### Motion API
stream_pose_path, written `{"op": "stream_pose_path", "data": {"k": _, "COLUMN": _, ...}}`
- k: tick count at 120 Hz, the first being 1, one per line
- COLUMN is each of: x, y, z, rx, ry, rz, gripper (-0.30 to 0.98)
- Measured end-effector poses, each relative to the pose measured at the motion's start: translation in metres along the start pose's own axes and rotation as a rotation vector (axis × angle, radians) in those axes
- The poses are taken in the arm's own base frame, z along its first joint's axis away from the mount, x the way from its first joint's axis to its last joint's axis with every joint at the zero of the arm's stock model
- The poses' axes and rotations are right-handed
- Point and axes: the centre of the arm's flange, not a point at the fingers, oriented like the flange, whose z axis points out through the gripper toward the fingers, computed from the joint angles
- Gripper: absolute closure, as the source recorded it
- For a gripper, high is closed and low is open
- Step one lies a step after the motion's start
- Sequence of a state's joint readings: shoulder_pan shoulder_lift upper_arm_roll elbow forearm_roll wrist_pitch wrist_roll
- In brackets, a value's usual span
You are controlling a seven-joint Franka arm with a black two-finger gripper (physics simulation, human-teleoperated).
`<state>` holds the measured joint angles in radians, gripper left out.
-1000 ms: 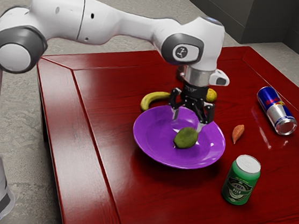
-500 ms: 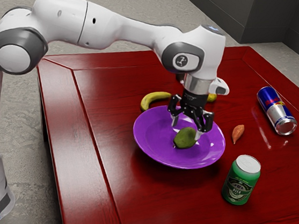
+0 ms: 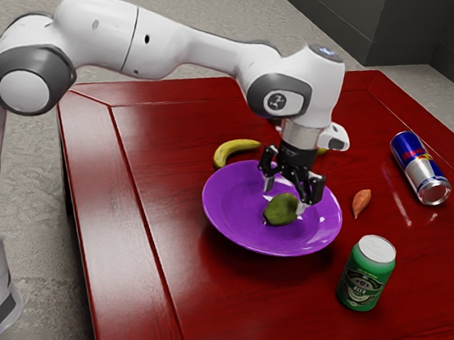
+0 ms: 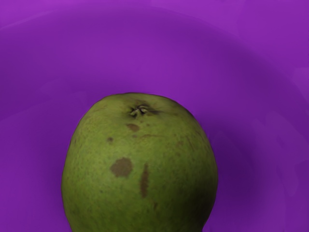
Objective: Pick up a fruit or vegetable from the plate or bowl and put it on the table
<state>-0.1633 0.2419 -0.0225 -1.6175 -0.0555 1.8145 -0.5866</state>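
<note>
Exterior view: reaching in from the upper left of the frame with the white arm. Holding the gripper near the centre, low over the purple plate, pointing down at a tilt. Released, with fingers spread apart and nothing grasped between them. Seeing the green fruit in the plate, a little below the centre of the frame, just under the gripper, near the fingertip on its right-hand side in the frame. Unable to tell of any contact there.

Beyond the plate, toward the upper middle of the frame, finding a yellow banana curved on the red wooden table. Just beside the gripper, glimpsing a yellow thing, mostly hidden. To the right of the plate, noting a small orange-brown piece, lying apart from it. Farther toward the right edge, meeting a blue and silver can on its side, silver end toward the lower right. At the lower right, coming to a green can, upright, silver lid up.

Wrist view: looking closely at the same green fruit, brown-blotched, with a dark, puckered spot at one end. Seeing purple plate surface around it, shaded close beside the fruit.
</note>
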Motion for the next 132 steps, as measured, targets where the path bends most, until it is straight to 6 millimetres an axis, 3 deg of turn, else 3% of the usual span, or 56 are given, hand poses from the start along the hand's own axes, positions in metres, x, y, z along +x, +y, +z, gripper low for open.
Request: {"op": "stream_pose_path", "data": {"k": 132, "x": 0.011, "y": -0.003, "z": 0.032, "rx": 0.006, "ry": 0.041, "rz": 0.107, "gripper": 0.00}}
